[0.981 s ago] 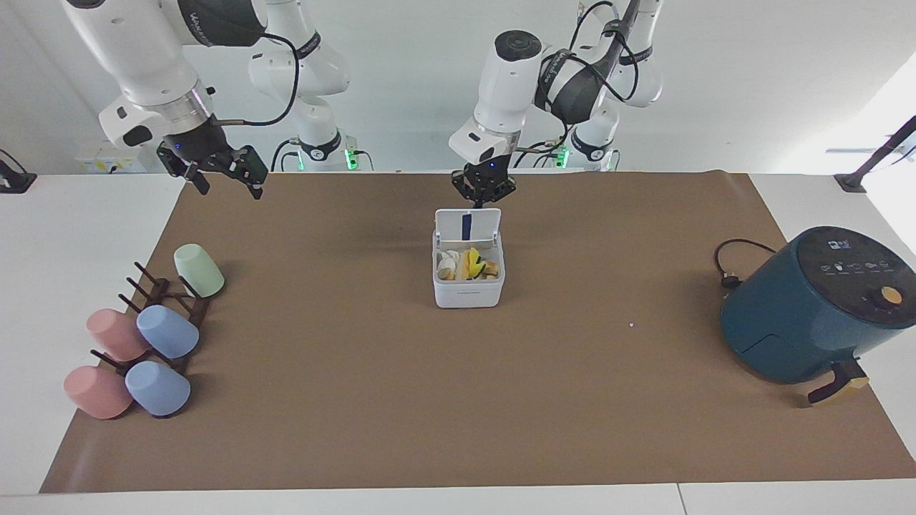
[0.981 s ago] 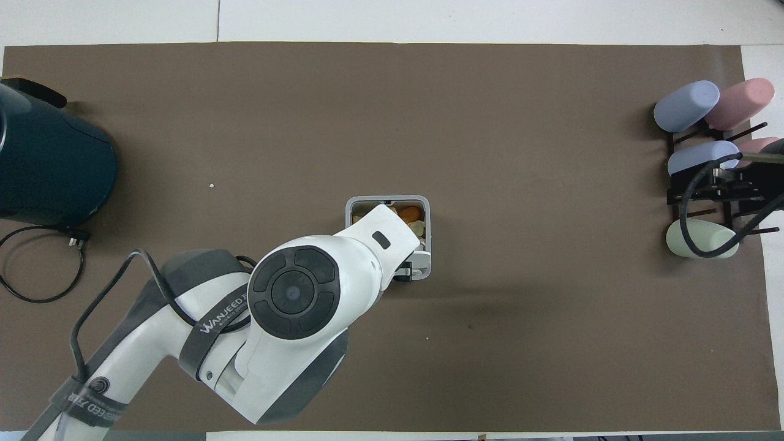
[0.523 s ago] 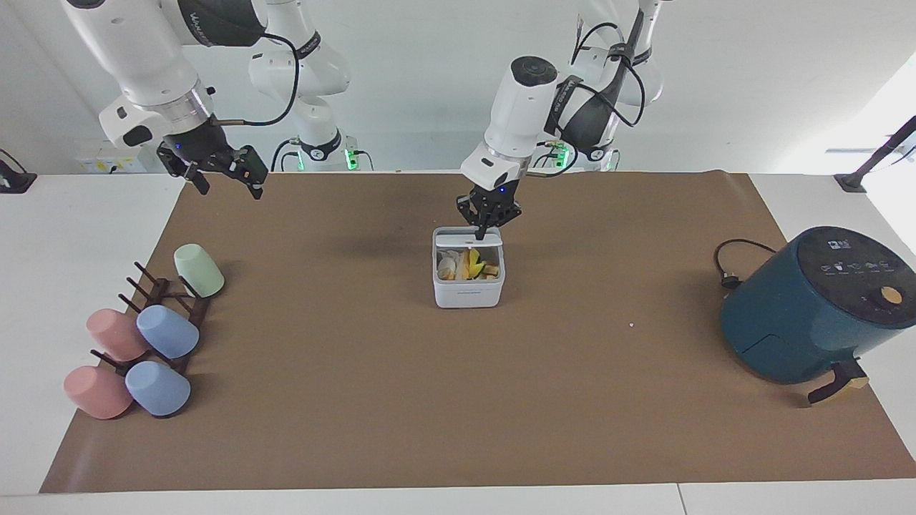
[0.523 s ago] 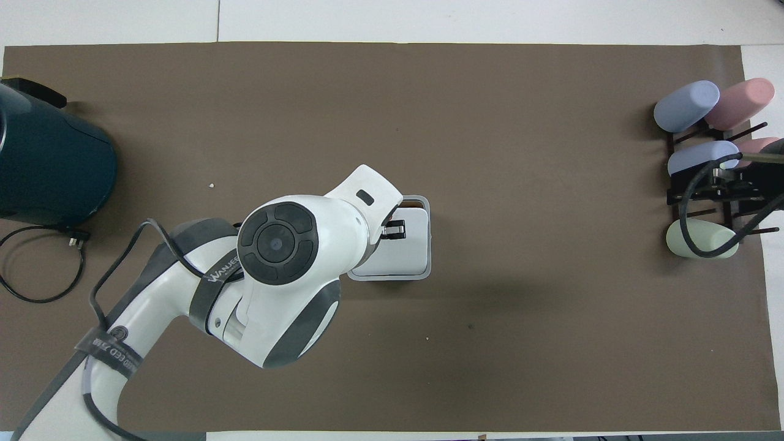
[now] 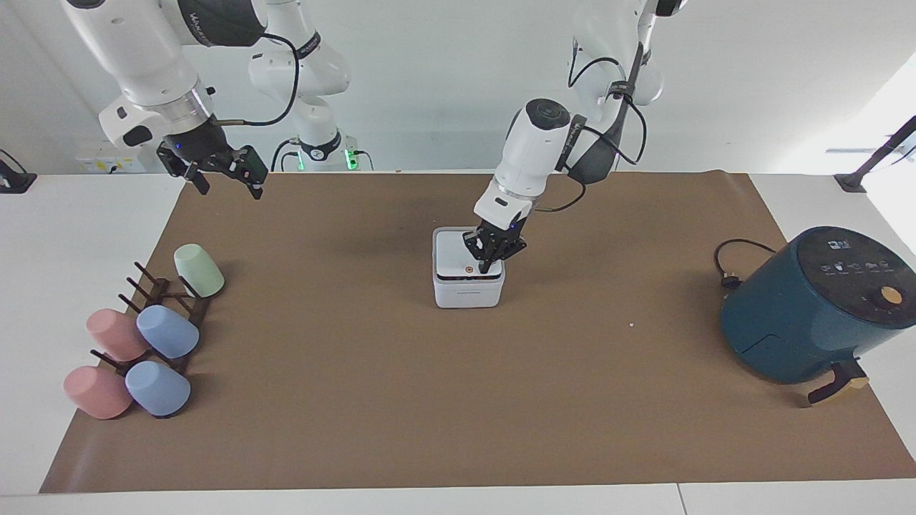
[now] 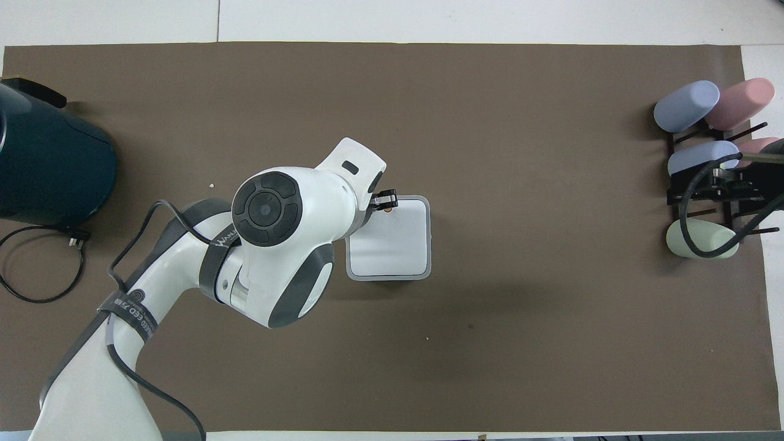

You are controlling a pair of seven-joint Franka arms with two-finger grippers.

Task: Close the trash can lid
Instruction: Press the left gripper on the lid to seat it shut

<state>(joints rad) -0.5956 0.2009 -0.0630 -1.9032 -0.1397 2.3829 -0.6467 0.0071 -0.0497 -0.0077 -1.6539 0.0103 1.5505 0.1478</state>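
Note:
The small white trash can (image 5: 468, 291) stands in the middle of the brown mat; it also shows in the overhead view (image 6: 388, 274). Its white lid (image 5: 456, 255) lies flat on top, with the orange-brown dot showing near its edge farther from the robots; the lid also shows in the overhead view (image 6: 395, 242). My left gripper (image 5: 489, 267) is shut and its tips press on the lid near the dot; it also shows in the overhead view (image 6: 388, 201). My right gripper (image 5: 225, 176) waits open, in the air near the cup rack at the right arm's end.
A dark teal air fryer (image 5: 816, 304) with a black cord (image 5: 733, 261) stands at the left arm's end of the table. A dark rack (image 5: 166, 304) with several pastel cups (image 5: 167, 331) sits at the right arm's end.
The left gripper moved down and away from the robots, pushing the upright lid over until it lies flat on the can. The scraps inside are now covered. The right arm has not moved.

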